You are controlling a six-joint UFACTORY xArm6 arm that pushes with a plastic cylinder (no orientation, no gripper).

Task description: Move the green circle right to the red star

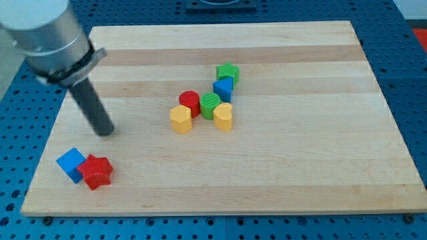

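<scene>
The green circle (210, 105) sits in a cluster near the board's middle, touching a red cylinder (190, 103) on its left and a yellow heart (223, 117) at its lower right. The red star (97, 171) lies near the view's bottom left, touching a blue cube (71, 164). My tip (104, 131) rests on the board above the red star and well left of the cluster, touching no block.
A yellow hexagon (180, 120) lies lower left of the red cylinder. A blue block (223, 88) and a green star (227, 72) sit above the green circle. The wooden board (300, 167) lies on a blue perforated table.
</scene>
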